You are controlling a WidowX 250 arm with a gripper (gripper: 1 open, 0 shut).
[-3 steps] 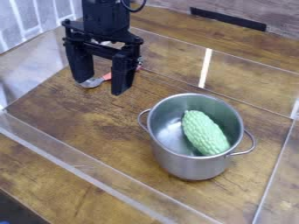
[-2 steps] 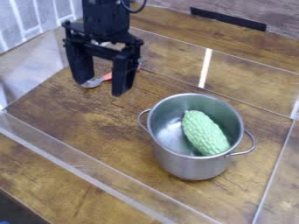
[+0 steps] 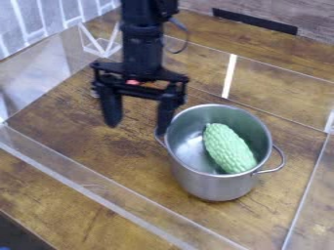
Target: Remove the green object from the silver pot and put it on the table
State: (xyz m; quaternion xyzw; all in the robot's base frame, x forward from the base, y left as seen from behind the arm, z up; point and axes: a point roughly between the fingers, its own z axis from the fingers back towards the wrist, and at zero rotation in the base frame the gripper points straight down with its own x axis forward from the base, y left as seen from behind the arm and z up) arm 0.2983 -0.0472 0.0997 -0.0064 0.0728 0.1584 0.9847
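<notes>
The green object (image 3: 229, 147), light green and bumpy, lies inside the silver pot (image 3: 196, 174), which stands on the table (image 3: 92, 156) right of centre. My gripper (image 3: 139, 115) hangs just left of the pot, above the wood, with its two black fingers (image 3: 112, 107) pointing down. The jaws stand wide apart and hold nothing. The right finger is close to the pot's left handle without touching the vegetable.
Clear acrylic walls (image 3: 78, 181) edge the work area at the front, left and right. A white wire rack (image 3: 94, 41) stands at the back left behind the arm. A dark bar (image 3: 255, 20) lies at the far back.
The arm has swung right and toward the front, from the back left corner to right beside the pot. Its jaws have stayed open. The pot and vegetable have not moved.
</notes>
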